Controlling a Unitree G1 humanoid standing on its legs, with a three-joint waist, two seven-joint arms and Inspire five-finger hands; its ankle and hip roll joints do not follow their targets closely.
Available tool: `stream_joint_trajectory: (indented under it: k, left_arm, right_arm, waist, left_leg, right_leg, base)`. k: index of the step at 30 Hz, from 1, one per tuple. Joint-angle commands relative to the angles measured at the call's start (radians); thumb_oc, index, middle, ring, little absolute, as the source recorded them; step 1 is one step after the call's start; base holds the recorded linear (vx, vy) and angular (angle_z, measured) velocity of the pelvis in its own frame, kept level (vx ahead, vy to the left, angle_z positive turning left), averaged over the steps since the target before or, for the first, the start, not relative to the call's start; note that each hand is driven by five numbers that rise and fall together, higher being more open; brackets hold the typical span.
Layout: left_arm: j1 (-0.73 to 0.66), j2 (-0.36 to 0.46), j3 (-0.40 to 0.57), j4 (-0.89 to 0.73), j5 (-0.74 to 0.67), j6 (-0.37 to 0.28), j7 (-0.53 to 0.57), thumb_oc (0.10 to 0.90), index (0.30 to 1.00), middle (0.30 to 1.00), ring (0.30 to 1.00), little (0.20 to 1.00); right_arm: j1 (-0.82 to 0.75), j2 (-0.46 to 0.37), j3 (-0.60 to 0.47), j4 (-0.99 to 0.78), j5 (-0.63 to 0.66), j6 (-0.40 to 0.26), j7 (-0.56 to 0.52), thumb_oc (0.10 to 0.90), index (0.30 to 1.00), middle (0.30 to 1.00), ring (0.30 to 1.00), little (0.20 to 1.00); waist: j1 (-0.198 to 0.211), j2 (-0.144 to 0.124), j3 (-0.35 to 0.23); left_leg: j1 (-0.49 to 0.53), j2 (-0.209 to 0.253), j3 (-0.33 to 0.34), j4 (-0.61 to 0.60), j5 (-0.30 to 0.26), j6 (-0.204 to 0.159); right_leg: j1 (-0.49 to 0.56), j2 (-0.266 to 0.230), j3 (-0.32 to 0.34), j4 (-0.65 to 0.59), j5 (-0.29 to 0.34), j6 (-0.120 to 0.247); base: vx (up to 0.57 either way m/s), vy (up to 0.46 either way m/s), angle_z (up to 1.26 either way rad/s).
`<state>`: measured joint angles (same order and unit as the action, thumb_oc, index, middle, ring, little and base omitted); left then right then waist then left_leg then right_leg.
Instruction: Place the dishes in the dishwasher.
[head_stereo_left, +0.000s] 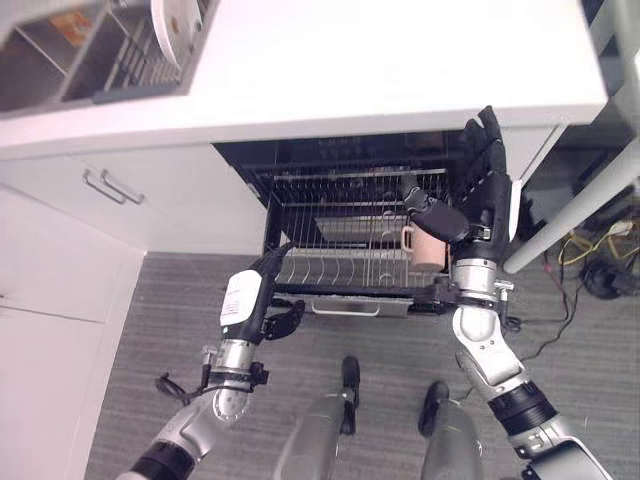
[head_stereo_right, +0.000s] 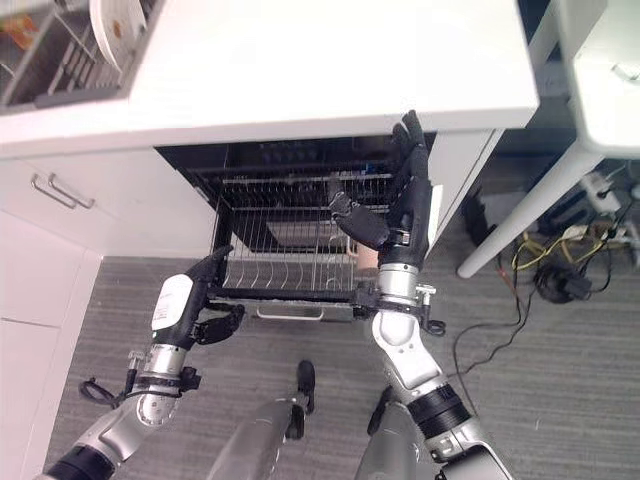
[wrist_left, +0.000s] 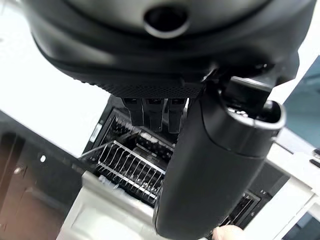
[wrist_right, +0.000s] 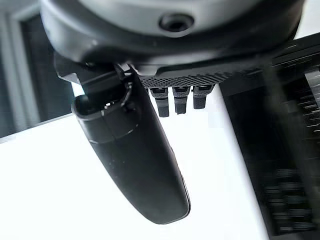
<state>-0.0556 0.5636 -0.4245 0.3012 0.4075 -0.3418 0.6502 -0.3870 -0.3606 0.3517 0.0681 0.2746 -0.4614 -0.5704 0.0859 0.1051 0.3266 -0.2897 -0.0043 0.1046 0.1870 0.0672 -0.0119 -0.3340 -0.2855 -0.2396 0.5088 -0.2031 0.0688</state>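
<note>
A pink mug (head_stereo_left: 428, 247) stands upside down in the rack (head_stereo_left: 345, 235), just behind the raised, open, empty right hand (head_stereo_left: 478, 195); left hand (head_stereo_left: 262, 285) open.

Bright even light glares off the white countertop (head_stereo_left: 400, 60); the dishwasher (head_stereo_left: 350, 160) interior lies in shadow.

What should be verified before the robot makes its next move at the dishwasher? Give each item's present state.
1. Dishwasher rack pulled out: ok.
2. Pink mug sits in the rack, upside down: ok.
3. Right hand open and holding nothing: ok.
4. Left hand at the rack's front edge; whether it grips it: it does not.
5. Plate remains in the drying rack on the counter, not loaded: not ok.
</note>
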Motion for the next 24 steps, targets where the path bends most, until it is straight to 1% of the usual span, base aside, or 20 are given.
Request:
stream_joint_trajectory:
  k: [1,3,4,5,6,7,8,10,11,12,14,15,16,18,19,21,22,23,24]
  left_arm:
    - [-0.027,-0.003,0.056,-0.076,-0.001,-0.089,0.098,0.800,0.900,0.900,0.900,0.900]
    - [0.000,-0.008,0.094,-0.090,-0.007,-0.085,0.107,0.800,0.900,0.900,0.900,0.900]
    - [0.007,-0.010,0.105,-0.097,-0.002,-0.076,0.110,0.800,0.900,0.900,0.900,0.900]
    - [0.019,-0.009,0.126,-0.111,0.003,-0.056,0.128,0.800,0.900,0.900,0.900,0.900]
    - [0.025,-0.006,0.139,-0.121,-0.007,-0.050,0.144,0.800,0.900,0.900,0.900,0.900]
    - [0.033,-0.010,0.193,-0.144,-0.055,-0.069,0.151,0.800,0.900,0.900,0.900,0.900]
    - [0.037,-0.016,0.208,-0.150,-0.071,-0.073,0.160,0.800,0.900,0.900,0.900,0.900]
    - [0.064,-0.042,0.289,-0.137,-0.129,-0.133,0.162,0.800,0.900,0.900,0.900,0.900]
    - [0.087,-0.049,0.333,-0.134,-0.150,-0.153,0.158,0.800,0.900,0.900,0.900,0.900]
    - [0.114,-0.054,0.373,-0.135,-0.163,-0.158,0.160,0.800,0.900,0.900,0.900,0.900]
    - [0.160,-0.067,0.436,-0.114,-0.172,-0.167,0.171,0.800,0.900,0.900,0.900,0.900]
    - [0.209,-0.064,0.497,-0.068,-0.148,-0.165,0.218,0.800,0.900,0.900,0.900,0.900]
    - [0.216,-0.064,0.507,-0.058,-0.130,-0.164,0.229,0.800,0.900,0.900,0.900,0.900]
    - [0.237,-0.048,0.533,-0.017,-0.087,-0.127,0.255,0.800,0.900,0.900,0.900,0.900]
    - [0.237,-0.047,0.539,0.002,-0.089,-0.103,0.237,0.800,0.900,0.900,0.900,0.900]
    - [0.232,-0.041,0.545,0.029,-0.104,-0.092,0.208,0.800,0.900,0.900,0.900,0.900]
    - [0.239,-0.035,0.552,0.076,-0.142,-0.070,0.132,0.800,0.900,0.900,0.900,0.900]
    - [0.247,-0.033,0.553,0.090,-0.173,-0.059,0.099,0.800,0.900,0.900,0.900,0.900]
    - [0.257,-0.036,0.551,0.105,-0.209,-0.052,0.067,0.800,0.900,0.900,0.900,0.900]
  right_arm:
    - [-0.014,0.009,-0.014,-0.134,-0.037,-0.100,0.123,0.800,0.900,0.900,0.900,0.900]
    - [0.014,-0.001,-0.011,-0.158,-0.051,-0.080,0.162,0.800,0.900,0.900,0.900,0.900]
    - [0.021,-0.003,-0.007,-0.162,-0.040,-0.080,0.174,0.800,0.900,0.900,0.900,0.900]
    - [0.036,-0.008,-0.004,-0.167,-0.005,-0.092,0.205,0.800,0.900,0.900,0.900,0.900]
    - [0.048,-0.011,-0.009,-0.169,0.013,-0.103,0.230,0.800,0.900,0.900,0.900,0.900]
    - [0.089,-0.022,-0.023,-0.197,-0.012,-0.101,0.236,0.800,0.900,0.900,0.900,0.900]
    - [0.099,-0.024,-0.025,-0.205,-0.025,-0.098,0.230,0.800,0.900,0.900,0.900,0.900]
    - [0.121,-0.027,-0.030,-0.189,-0.047,-0.106,0.199,0.800,0.900,0.900,0.900,0.900]
    - [0.133,-0.030,-0.046,-0.182,-0.050,-0.116,0.202,0.800,0.900,0.900,0.900,0.900]
    - [0.150,-0.034,-0.062,-0.180,-0.070,-0.127,0.195,0.800,0.900,0.900,0.900,0.900]
    - [0.198,-0.051,-0.118,-0.199,-0.073,-0.137,0.198,0.800,0.900,0.900,0.900,0.900]
    - [0.245,-0.077,-0.199,-0.208,-0.044,-0.143,0.189,0.800,0.900,0.900,0.900,0.900]
    - [0.253,-0.080,-0.214,-0.206,-0.041,-0.145,0.194,0.800,0.900,0.900,0.900,0.900]
    - [0.287,-0.089,-0.280,-0.191,-0.024,-0.148,0.201,0.800,0.900,0.900,0.900,0.900]
    - [0.313,-0.083,-0.318,-0.186,-0.005,-0.141,0.211,0.800,0.900,0.900,0.900,0.900]
    - [0.352,-0.078,-0.358,-0.195,0.037,-0.135,0.213,0.800,0.900,0.900,0.900,0.900]
    - [0.402,-0.038,-0.417,-0.206,0.075,-0.126,0.217,0.800,0.900,0.900,0.900,0.900]
    - [0.407,-0.023,-0.427,-0.209,0.089,-0.114,0.231,0.800,0.900,0.900,0.900,0.900]
    - [0.405,-0.012,-0.428,-0.209,0.094,-0.108,0.239,0.800,0.900,0.900,0.900,0.900]
  waist:
    - [0.024,-0.023,-0.106]
    - [0.034,-0.028,-0.136]
    - [0.037,-0.029,-0.143]
    - [0.042,-0.030,-0.155]
    - [0.040,-0.030,-0.160]
    - [0.050,-0.030,-0.169]
    - [0.054,-0.029,-0.169]
    - [0.069,-0.032,-0.172]
    - [0.072,-0.033,-0.180]
    - [0.070,-0.034,-0.188]
    - [0.050,-0.040,-0.202]
    - [0.025,-0.053,-0.212]
    - [0.022,-0.052,-0.213]
    - [0.001,-0.053,-0.218]
    - [-0.006,-0.056,-0.219]
    - [-0.007,-0.065,-0.214]
    - [-0.005,-0.085,-0.204]
    - [-0.002,-0.089,-0.203]
    - [0.001,-0.084,-0.200]
  left_leg:
    - [0.021,0.083,-0.051,0.113,-0.124,-0.078]
    - [0.042,0.085,-0.059,0.113,-0.130,-0.078]
    - [0.048,0.086,-0.061,0.113,-0.131,-0.078]
    - [0.060,0.091,-0.061,0.113,-0.131,-0.079]
    - [0.071,0.095,-0.057,0.113,-0.132,-0.081]
    - [0.097,0.101,-0.034,0.113,-0.104,-0.088]
    - [0.101,0.101,-0.033,0.113,-0.096,-0.091]
    - [0.131,0.091,-0.065,0.113,-0.091,-0.091]
    - [0.141,0.102,-0.076,0.113,-0.094,-0.094]
    - [0.153,0.120,-0.076,0.113,-0.095,-0.100]
    - [0.175,0.181,-0.052,0.113,-0.079,-0.120]
    - [0.197,0.233,-0.067,0.113,-0.084,-0.133]
    - [0.200,0.232,-0.069,0.113,-0.090,-0.132]
    - [0.213,0.225,-0.049,0.113,-0.113,-0.121]
    - [0.220,0.214,-0.030,0.113,-0.116,-0.120]
    - [0.224,0.191,-0.019,0.113,-0.126,-0.109]
    - [0.229,0.134,-0.007,0.113,-0.156,-0.074]
    - [0.227,0.118,0.003,0.113,-0.162,-0.061]
    - [0.230,0.112,0.012,0.113,-0.173,-0.052]
  right_leg:
    - [0.128,-0.047,-0.007,-0.209,0.202,0.119]
    - [0.153,-0.040,-0.014,-0.209,0.187,0.112]
    - [0.159,-0.037,-0.016,-0.209,0.183,0.109]
    - [0.172,-0.029,-0.019,-0.209,0.173,0.101]
    - [0.180,-0.024,-0.023,-0.209,0.169,0.096]
    - [0.212,-0.017,-0.045,-0.209,0.159,0.077]
    - [0.225,-0.016,-0.050,-0.209,0.156,0.073]
    - [0.260,-0.029,-0.048,-0.209,0.154,0.072]
    - [0.263,-0.036,-0.041,-0.209,0.156,0.076]
    - [0.266,-0.044,-0.036,-0.209,0.159,0.081]
    - [0.269,-0.073,-0.040,-0.209,0.173,0.097]
    - [0.264,-0.104,-0.016,-0.209,0.190,0.117]
    - [0.265,-0.109,-0.011,-0.209,0.191,0.122]
    - [0.266,-0.139,0.002,-0.209,0.205,0.141]
    - [0.273,-0.158,-0.001,-0.209,0.222,0.147]
    - [0.279,-0.188,-0.002,-0.209,0.246,0.152]
    - [0.276,-0.241,-0.017,-0.209,0.346,0.170]
    - [0.275,-0.245,-0.032,-0.209,0.377,0.175]
    - [0.285,-0.229,-0.048,-0.209,0.391,0.176]
  base:
    - [0.07,-0.117,-0.05]
    - [0.09,-0.130,0.00]
    - [0.09,-0.186,-0.04]
    - [0.06,-0.181,-0.07]
    - [0.11,-0.287,-0.04]
    - [0.09,-0.224,0.02]
    - [0.06,-0.187,0.27]
    - [-0.01,0.039,0.41]
    - [-0.02,0.213,0.22]
    - [-0.01,0.280,0.15]
    - [-0.02,0.492,0.13]
    - [-0.03,0.565,0.32]
    - [-0.02,0.577,0.39]
    - [0.00,0.390,0.15]
    - [-0.02,0.299,0.01]
    - [-0.02,0.260,0.00]
    - [-0.06,0.387,-0.02]
    - [-0.07,0.416,-0.03]
    - [-0.10,0.323,-0.05]
